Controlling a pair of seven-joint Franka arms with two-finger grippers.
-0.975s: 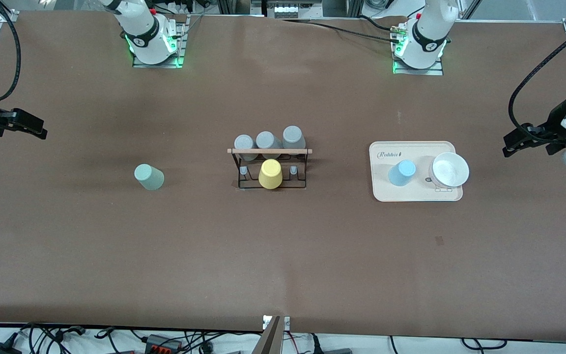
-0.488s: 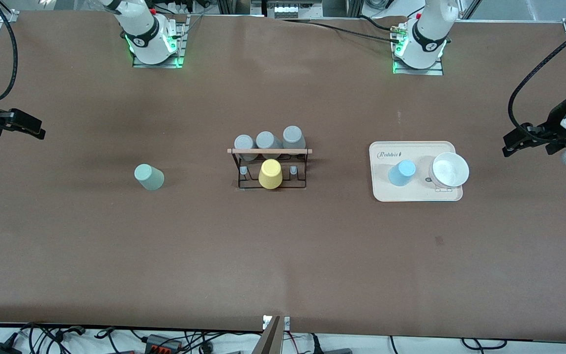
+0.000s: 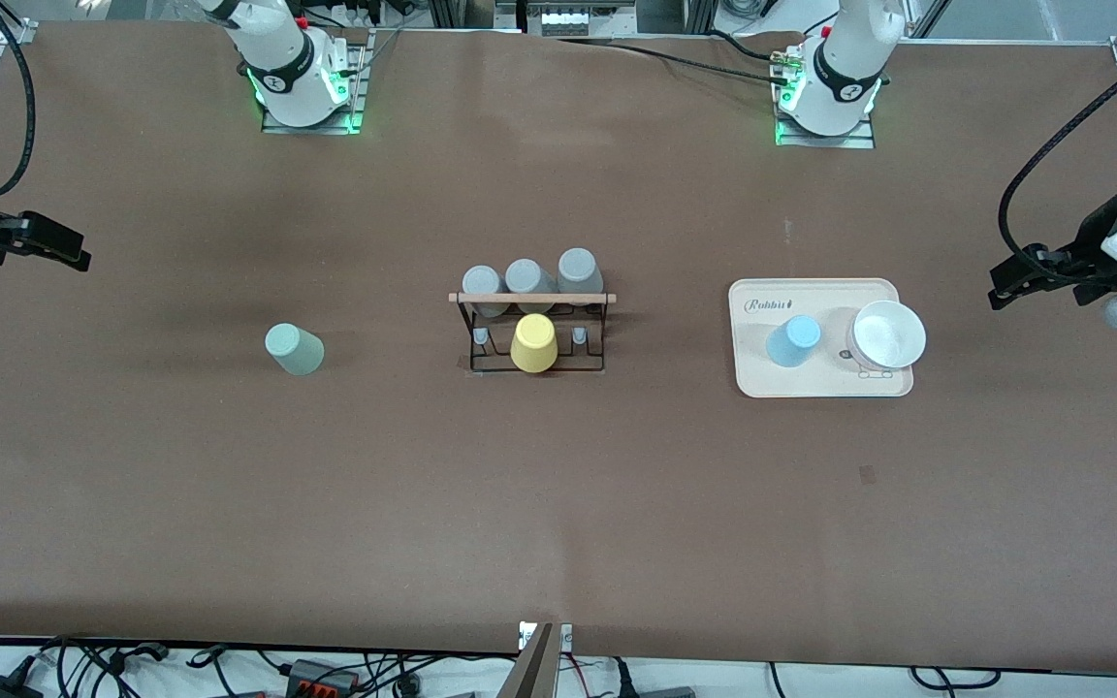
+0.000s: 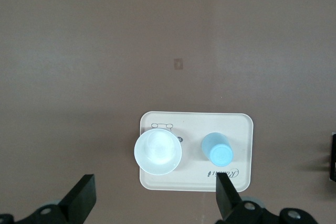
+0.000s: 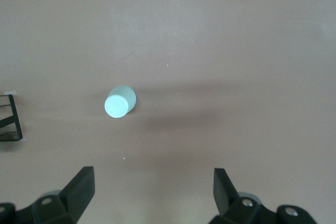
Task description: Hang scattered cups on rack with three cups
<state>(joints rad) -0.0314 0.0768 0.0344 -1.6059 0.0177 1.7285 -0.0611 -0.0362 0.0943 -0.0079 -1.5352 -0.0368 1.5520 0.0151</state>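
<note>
The mint-green cup [image 3: 294, 349] stands upside down on the table, toward the right arm's end from the rack; it also shows in the right wrist view [image 5: 119, 102]. The light blue cup [image 3: 793, 341] stands upside down on the cream tray [image 3: 815, 384]; it also shows in the left wrist view [image 4: 217, 149]. The black rack [image 3: 531, 299] with its wooden rod stands mid-table. My right gripper [image 3: 69, 250] hangs open and empty over the right arm's end of the table [image 5: 152, 190]. My left gripper [image 3: 1009, 281] hangs open and empty over the left arm's end [image 4: 155, 205].
Three grey cups [image 3: 526, 278] sit inverted on the rack's row farther from the front camera. A yellow cup [image 3: 533, 343] sits on the nearer row's middle peg, a bare peg [image 3: 579, 335] on each side. A white bowl [image 3: 887, 335] stands on the tray beside the blue cup.
Both grippers have shifted very slightly at the table's ends. The cups, the rack and the tray have not moved.
</note>
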